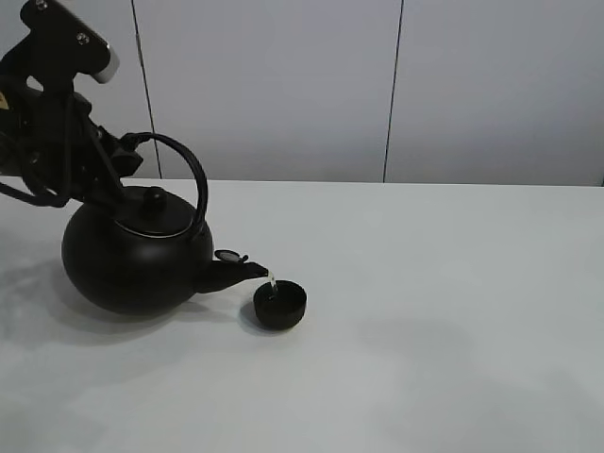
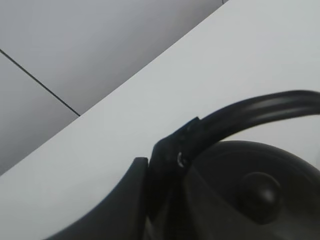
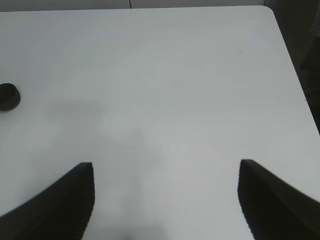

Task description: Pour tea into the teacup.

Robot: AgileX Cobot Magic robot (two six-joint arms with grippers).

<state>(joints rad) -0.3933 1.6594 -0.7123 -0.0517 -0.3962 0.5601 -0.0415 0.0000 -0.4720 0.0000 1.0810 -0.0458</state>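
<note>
Thin pale stream of tea (image 1: 272, 280) falling from the kettle's spout tip into the teacup (image 1: 280, 305). Small, low, black, handleless; standing upright on the white table (image 1: 453, 311), left of centre, just right of and near to the kettle (image 1: 137, 253). Judged light and easily nudged or tipped; probably ceramic, so fragile, with a smooth wall likely slippery when wet. No need to grasp it for this step; if ever taken, best across the rim from above, gently.

Kettle round, black, tilted toward the cup, spout cap (image 1: 229, 256) flipped up. Lid with knob (image 1: 153, 197) seated on top. Judged heavy, rigid, load shifting as liquid runs out. Natural hold the arched handle (image 1: 189, 170), near its rear root.

Left gripper (image 2: 165, 170) pinching that handle at its far-left end, fingers pressed tight on it; in the wrist view the handle arcs away over the lid. Whether the kettle's belly touches the table or hangs just above, cannot tell.

Right gripper (image 3: 165, 200) spread wide, holding nothing, hovering over bare table well to the right; cup a small dark shape at the edge of its view (image 3: 8, 96).

Pour under way. Risk: stream overshooting the small cup, or overfilling. Level in cup not readable.
</note>
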